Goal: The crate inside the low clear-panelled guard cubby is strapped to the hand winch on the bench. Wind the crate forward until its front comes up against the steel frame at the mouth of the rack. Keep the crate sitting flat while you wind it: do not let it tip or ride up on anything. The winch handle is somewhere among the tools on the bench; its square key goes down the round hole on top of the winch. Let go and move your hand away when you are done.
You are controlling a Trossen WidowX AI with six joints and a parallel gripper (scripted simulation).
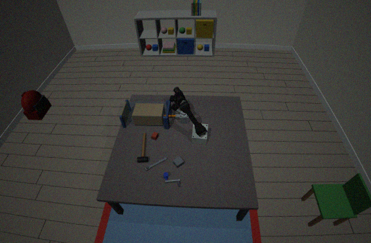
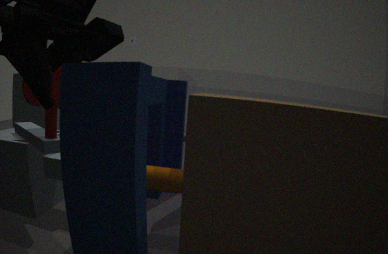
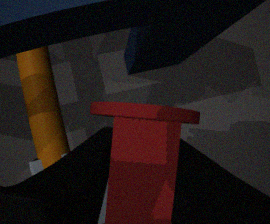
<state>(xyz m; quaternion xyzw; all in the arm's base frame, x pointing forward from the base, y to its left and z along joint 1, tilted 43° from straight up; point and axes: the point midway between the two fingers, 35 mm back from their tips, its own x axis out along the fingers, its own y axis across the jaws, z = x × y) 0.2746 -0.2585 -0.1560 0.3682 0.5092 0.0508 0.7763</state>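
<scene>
From my station I had the claw [image 1: 174, 107] [image 2: 51, 103] [image 3: 136, 139] closed around the winch handle's red grip [image 2: 51, 123] [image 3: 142, 155]. The crate [image 1: 148, 114] [image 2: 286, 178] lay flat across the blue frame [image 1: 167, 115] [image 2: 101, 154] [image 3: 61, 22] from it, lower than the claw; an orange bar [image 1: 170, 115] [image 2: 165, 178] [image 3: 42, 105] ran out toward the winch [image 1: 184, 119] [image 2: 11, 165].

The blue frame [image 2: 104, 144] hides part of the winch [image 2: 11, 165] outside.

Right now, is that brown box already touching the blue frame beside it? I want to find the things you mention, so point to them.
No, a gap crossed by an orange bar [image 2: 164, 178] separates the box [image 2: 286, 178] from the blue frame [image 2: 104, 144].
</scene>
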